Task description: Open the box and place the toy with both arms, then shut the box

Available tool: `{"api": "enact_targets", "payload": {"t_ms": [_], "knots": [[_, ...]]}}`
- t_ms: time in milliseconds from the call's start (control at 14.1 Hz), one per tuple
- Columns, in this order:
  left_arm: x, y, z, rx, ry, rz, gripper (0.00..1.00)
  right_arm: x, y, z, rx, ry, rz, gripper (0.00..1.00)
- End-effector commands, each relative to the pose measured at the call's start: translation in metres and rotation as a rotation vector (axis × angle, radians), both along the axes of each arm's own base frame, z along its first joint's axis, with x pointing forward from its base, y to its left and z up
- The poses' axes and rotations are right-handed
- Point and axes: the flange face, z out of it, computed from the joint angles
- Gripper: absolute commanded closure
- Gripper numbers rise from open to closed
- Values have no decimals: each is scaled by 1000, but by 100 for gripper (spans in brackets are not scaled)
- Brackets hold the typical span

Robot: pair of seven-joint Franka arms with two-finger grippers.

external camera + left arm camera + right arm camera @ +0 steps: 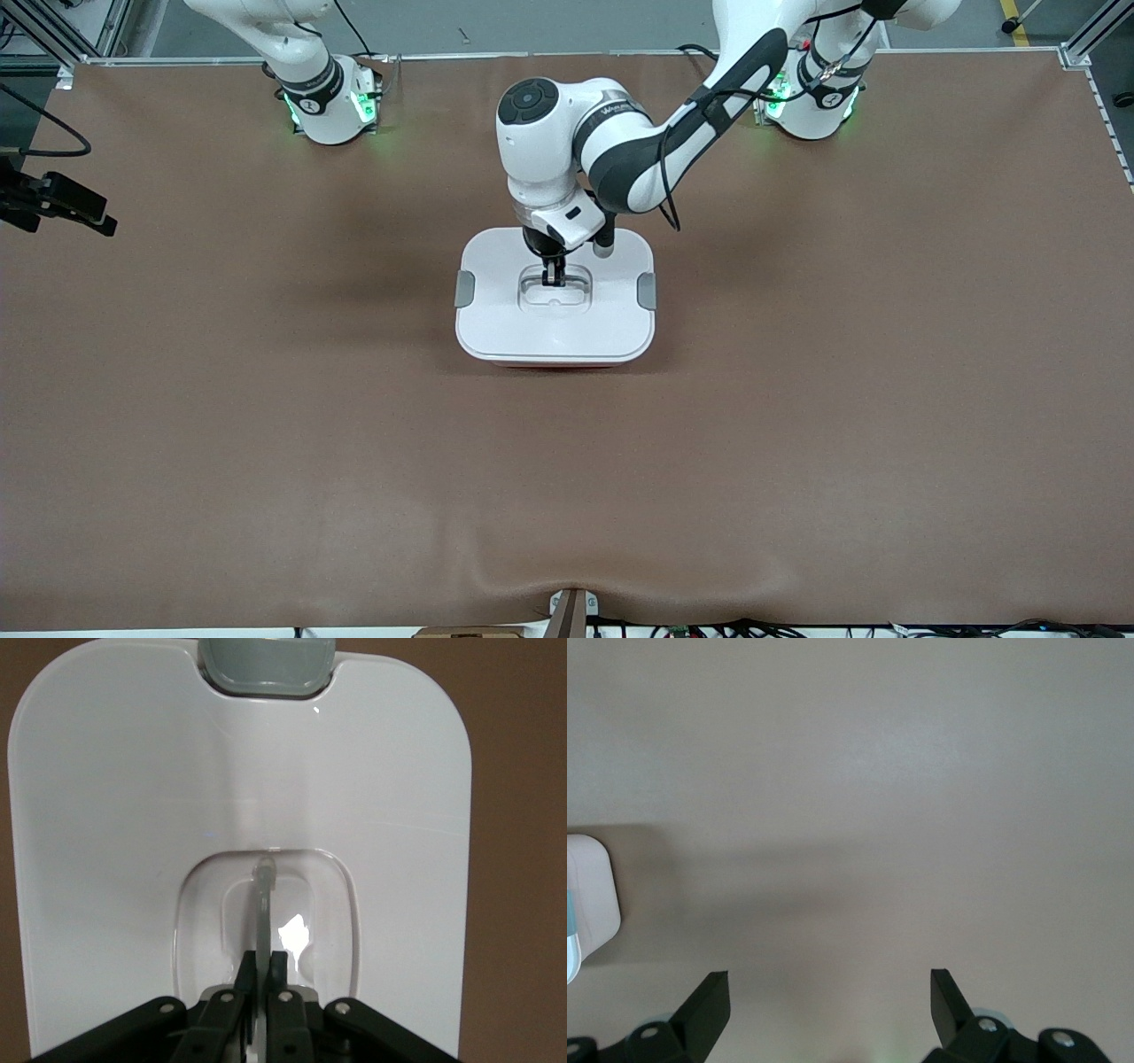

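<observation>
The box (555, 332) stands in the middle of the table with its white lid (115, 815) on it and a grey clip (464, 289) at each end. My left gripper (554, 276) reaches down into the lid's clear recessed centre. There it (267, 961) is shut on the thin clear handle (265, 895). My right gripper (830, 988) is open with nothing between its fingers, above bare table, and a corner of the box (589, 890) shows at the edge of its view. In the front view the right arm's base (328, 97) and gripper show. The toy is out of view.
The brown table mat (266, 425) spreads all round the box. My right gripper (62, 204) juts in at the table's edge at the right arm's end. A small mount (571, 611) sits at the edge nearest the front camera.
</observation>
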Motion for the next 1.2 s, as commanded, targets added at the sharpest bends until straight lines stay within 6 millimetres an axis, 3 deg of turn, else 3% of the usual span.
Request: {"api": "enact_targets", "payload": {"t_ms": [0,496,566,637,708,920,1133], "knots": [[-4,2,-2,18,-23,-1,100,1,-1,1,12,-6,-19,0],[-3,5,-4,27,-17,4,100,1,-4,1,13,-4,-13,0],[-1,7,-1,24,-18,2,95,1,-5,1,13,-4,-14,0],[0,7,2,26,-24,-8,59,1,-5,1,13,-3,-14,0],[1,9,6,25,-28,-20,1,1,-5,0,13,-1,-16,0],[3,9,16,19,-34,-48,0,0,-6,0,13,-1,-16,0],[2,10,40,-1,-56,-45,0,1,-7,1,12,-3,-17,0]]}}
